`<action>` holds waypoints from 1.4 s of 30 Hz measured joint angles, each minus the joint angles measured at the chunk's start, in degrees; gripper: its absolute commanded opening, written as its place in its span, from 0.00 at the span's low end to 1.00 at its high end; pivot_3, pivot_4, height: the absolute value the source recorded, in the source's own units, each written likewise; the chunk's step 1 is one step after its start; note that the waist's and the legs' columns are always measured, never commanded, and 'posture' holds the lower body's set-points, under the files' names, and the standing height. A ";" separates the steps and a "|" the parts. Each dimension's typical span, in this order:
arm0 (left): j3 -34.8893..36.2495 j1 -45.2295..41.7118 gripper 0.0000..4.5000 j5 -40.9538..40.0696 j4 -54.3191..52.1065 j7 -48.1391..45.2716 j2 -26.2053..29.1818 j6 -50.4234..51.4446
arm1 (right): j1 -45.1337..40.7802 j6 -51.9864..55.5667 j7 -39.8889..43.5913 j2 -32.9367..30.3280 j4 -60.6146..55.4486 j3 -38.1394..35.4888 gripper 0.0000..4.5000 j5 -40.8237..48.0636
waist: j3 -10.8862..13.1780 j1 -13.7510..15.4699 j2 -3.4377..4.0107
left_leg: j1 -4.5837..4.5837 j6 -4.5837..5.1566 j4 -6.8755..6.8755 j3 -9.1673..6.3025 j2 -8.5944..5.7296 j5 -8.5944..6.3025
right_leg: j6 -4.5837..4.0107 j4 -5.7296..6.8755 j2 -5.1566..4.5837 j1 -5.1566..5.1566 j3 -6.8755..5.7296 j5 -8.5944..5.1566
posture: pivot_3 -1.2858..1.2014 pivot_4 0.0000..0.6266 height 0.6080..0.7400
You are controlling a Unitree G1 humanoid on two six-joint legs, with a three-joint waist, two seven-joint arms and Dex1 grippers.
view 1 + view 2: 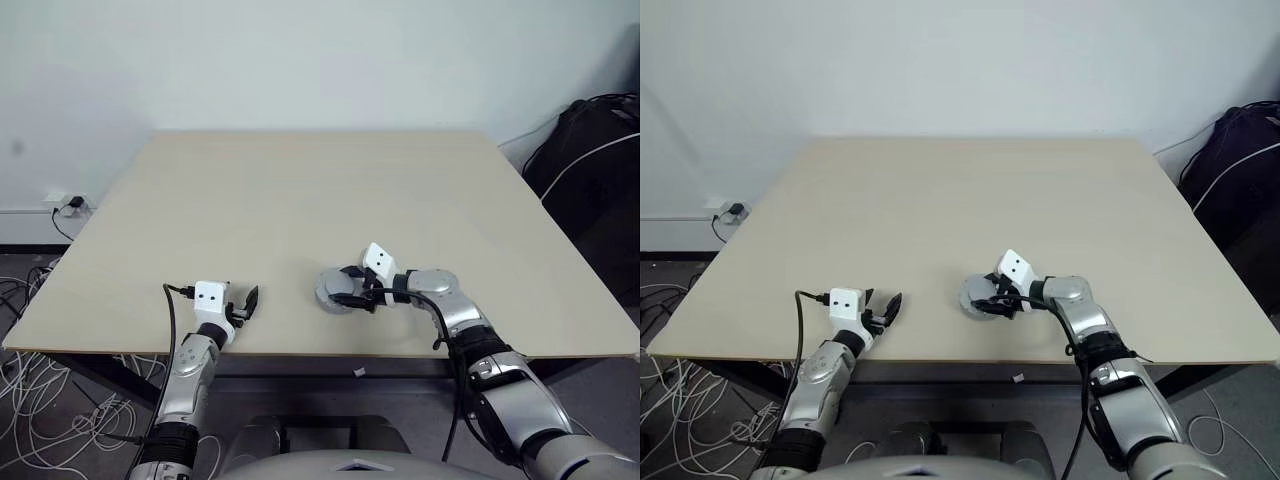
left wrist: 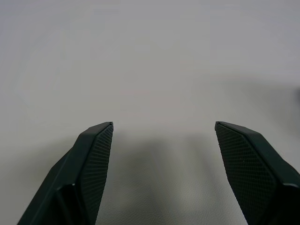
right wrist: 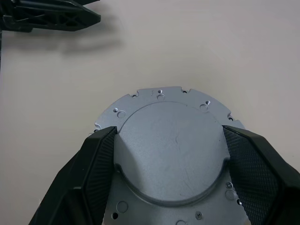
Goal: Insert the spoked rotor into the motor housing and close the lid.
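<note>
A round grey-silver metal disc, the lid [image 3: 171, 154], lies on the table near its front edge. Its plain raised face sits over a notched flange with small holes. My right gripper [image 1: 345, 287] is closed on the raised face. Its fingertips [image 3: 105, 140] press against either side. My left gripper [image 1: 247, 302] hovers open over bare table to the lid's left, with nothing between its fingers [image 2: 101, 150]. The spoked rotor and the motor housing are hidden or out of view.
The pale wooden table [image 1: 300, 200] stretches bare toward the far wall. Its front edge runs just behind both grippers. A black bag with a white cable [image 1: 595, 160] stands off the right side. Loose cables [image 1: 30, 400] lie on the floor at left.
</note>
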 measured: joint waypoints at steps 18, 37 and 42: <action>-0.01 0.40 0.82 -0.02 -0.72 0.16 -0.30 0.15 | -0.14 4.48 -2.26 0.37 -2.32 0.69 0.72 -1.60 | -0.03 -0.07 0.02 | 0.06 0.00 0.04 -0.01 0.01 0.00 | 0.01 0.00 0.00 0.00 -0.01 0.00 | 0.52 0.00 1.00; -0.02 0.45 0.82 0.01 -0.75 0.57 -0.54 0.17 | -1.92 4.33 -2.14 -1.14 -1.79 3.29 0.72 -3.32 | -0.09 0.37 0.11 | 0.10 -0.02 0.10 -0.01 0.00 0.00 | 0.03 0.01 -0.01 0.04 -0.01 0.02 | 0.52 0.00 1.00; -0.28 -1.54 0.82 -0.11 -0.76 -1.91 0.97 0.37 | -1.96 4.39 -2.21 -1.08 -1.50 3.16 0.72 -3.22 | -0.10 0.41 0.11 | 0.10 -0.13 0.11 -0.02 0.00 -0.05 | 0.04 0.03 -0.01 0.06 -0.05 0.02 | 0.52 0.00 1.00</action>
